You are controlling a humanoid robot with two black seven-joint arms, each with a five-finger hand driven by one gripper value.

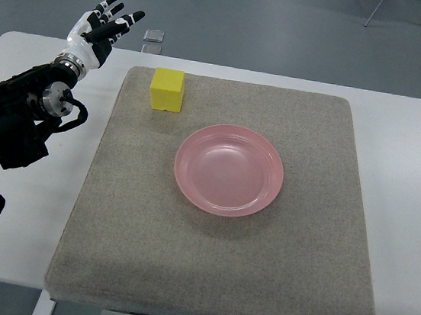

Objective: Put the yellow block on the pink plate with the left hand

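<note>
grey mat (pixel 212 273) on white table (pixel 414 190) | small clear object (pixel 155 36) on floor

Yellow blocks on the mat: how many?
1. The yellow block sits on the grey mat near its far-left corner, apart from the empty pink plate at mid-mat. The left hand is beyond the mat's corner, fingers spread. Nothing looks hidden.

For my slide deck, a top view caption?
Left hand open beside the yellow block; pink plate empty on the mat.
</note>
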